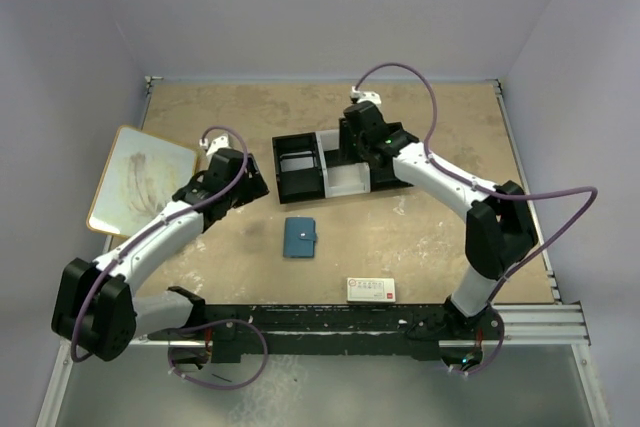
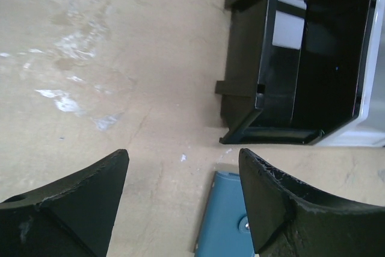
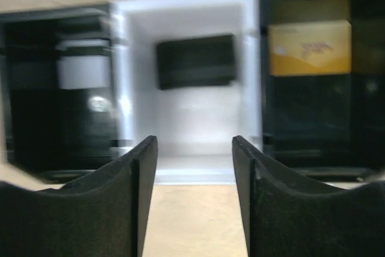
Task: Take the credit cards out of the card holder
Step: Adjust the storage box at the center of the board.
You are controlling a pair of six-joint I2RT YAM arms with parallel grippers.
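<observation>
Though hidden overhead, gold card [image 3: 309,47] (tray [image 3: 251,88]).

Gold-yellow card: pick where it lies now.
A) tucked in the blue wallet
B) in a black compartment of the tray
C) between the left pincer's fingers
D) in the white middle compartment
B: the right wrist view shows the gold-yellow card lying in a black compartment of the tray, beside the white one.

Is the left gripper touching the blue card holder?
Apart. The top external view shows a strip of table between the left gripper and the closed card holder.
</observation>
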